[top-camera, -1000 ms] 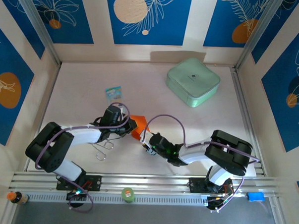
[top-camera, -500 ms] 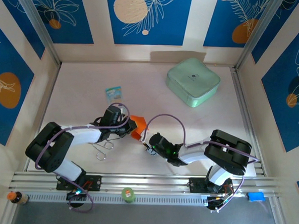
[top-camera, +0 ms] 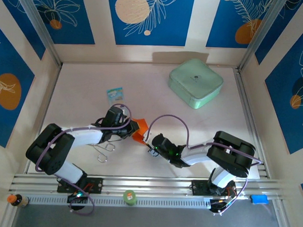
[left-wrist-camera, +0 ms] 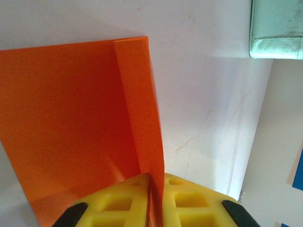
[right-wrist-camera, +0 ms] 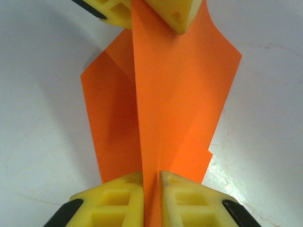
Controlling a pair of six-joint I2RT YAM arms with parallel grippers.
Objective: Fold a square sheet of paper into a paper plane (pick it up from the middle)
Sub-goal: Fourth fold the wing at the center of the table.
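The square sheet of paper (top-camera: 140, 127) is bright orange, creased, and held up between both arms near the table's front middle. My left gripper (top-camera: 132, 129) is shut on one raised fold; in the left wrist view the fold (left-wrist-camera: 139, 109) runs down between the yellow fingers (left-wrist-camera: 118, 205). From the opposite side, my right gripper (top-camera: 148, 143) pinches the upright centre ridge (right-wrist-camera: 156, 104), its jaws pressed in on the ridge. The left gripper's fingertips (right-wrist-camera: 176, 12) show at the top of the right wrist view, clamped on the same ridge.
A mint-green box (top-camera: 195, 83) sits at the back right, and its corner (left-wrist-camera: 277, 28) shows in the left wrist view. A small blue-and-white packet (top-camera: 114, 95) lies behind the left arm. A green-topped item (top-camera: 130, 197) stands on the front rail.
The right gripper's jaws have closed in on the paper's ridge. The paper and both grippers have shifted only slightly.
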